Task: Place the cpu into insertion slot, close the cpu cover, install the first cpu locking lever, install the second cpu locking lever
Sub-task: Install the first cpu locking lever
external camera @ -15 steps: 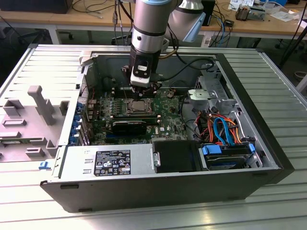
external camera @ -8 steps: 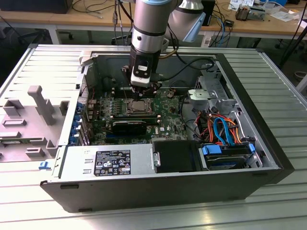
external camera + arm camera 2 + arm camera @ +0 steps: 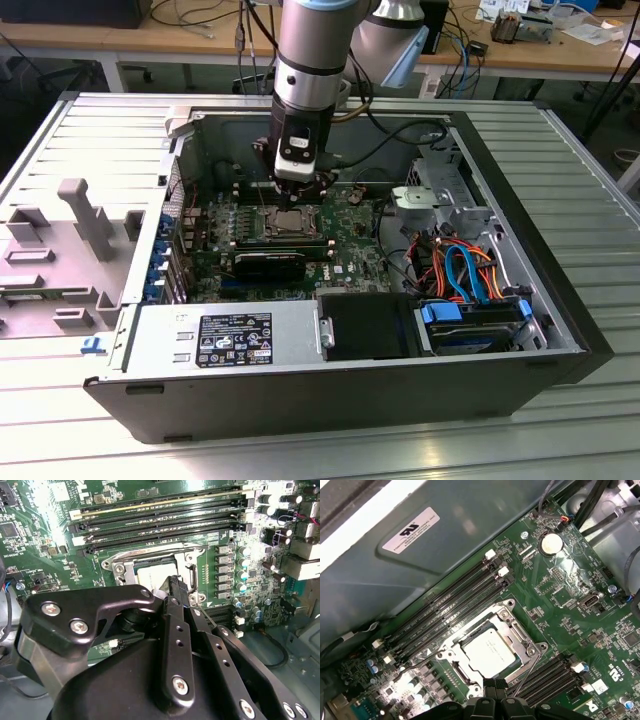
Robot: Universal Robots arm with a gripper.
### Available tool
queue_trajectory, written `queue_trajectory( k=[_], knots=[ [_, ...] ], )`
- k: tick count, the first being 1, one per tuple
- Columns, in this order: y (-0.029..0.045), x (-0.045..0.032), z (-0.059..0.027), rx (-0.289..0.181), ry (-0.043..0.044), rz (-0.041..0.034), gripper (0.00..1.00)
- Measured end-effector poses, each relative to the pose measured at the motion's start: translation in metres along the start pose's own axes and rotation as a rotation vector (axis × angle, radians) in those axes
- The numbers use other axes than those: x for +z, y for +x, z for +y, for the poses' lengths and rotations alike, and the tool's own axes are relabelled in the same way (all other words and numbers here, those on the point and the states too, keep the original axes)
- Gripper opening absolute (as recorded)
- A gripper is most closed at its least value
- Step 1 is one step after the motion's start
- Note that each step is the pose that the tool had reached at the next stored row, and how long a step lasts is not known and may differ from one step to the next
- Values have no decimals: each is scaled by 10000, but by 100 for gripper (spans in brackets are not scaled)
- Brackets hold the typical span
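Straight down over the cpu (image 3: 487, 652) the air is open, and my claw (image 3: 298, 188) hangs there. Low memory slots (image 3: 450, 610) border one side, capacitors (image 3: 243, 562) another. Cables (image 3: 460, 265) crowd the exterior view's right; the power supply (image 3: 225, 335) blocks the near side.

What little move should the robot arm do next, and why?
Probably ease the gripper down onto the thin wire lever beside it. The cpu already sits in the insertion slot, the cpu cover looks shut over it, and the closed tip hovers at that edge.
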State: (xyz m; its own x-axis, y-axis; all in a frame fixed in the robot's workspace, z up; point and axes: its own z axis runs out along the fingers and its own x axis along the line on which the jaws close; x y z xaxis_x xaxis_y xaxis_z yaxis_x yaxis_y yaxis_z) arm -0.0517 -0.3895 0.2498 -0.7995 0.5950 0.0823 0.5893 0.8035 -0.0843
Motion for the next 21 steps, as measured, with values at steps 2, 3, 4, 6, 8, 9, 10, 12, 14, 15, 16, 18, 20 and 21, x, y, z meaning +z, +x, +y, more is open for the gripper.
queue_trajectory(
  k=[2, 3, 4, 6, 8, 9, 10, 12, 14, 15, 16, 18, 20, 21],
  knots=[
    [0, 0, 0, -66, 6, -6, 11],
    [0, 0, 0, -131, 11, -11, 11],
    [0, 0, 0, -150, 12, -13, 11],
    [0, 0, 0, -214, 18, -18, 11],
    [0, 0, 0, -262, 22, -22, 11],
    [0, 0, 0, -300, 25, -25, 11],
    [0, 0, 0, -335, 28, -29, 11],
    [0, 0, 0, -389, 32, -33, 11],
    [0, 0, 0, -454, 38, -39, 11],
    [0, 0, 0, -496, 41, -42, 11],
    [0, 0, 0, -534, 44, -46, 11],
    [0, 0, 0, -579, 48, -49, 11],
    [0, 0, 0, -641, 53, -55, 11],
    [0, 0, 0, -662, 54, -56, 11]
  ],
)
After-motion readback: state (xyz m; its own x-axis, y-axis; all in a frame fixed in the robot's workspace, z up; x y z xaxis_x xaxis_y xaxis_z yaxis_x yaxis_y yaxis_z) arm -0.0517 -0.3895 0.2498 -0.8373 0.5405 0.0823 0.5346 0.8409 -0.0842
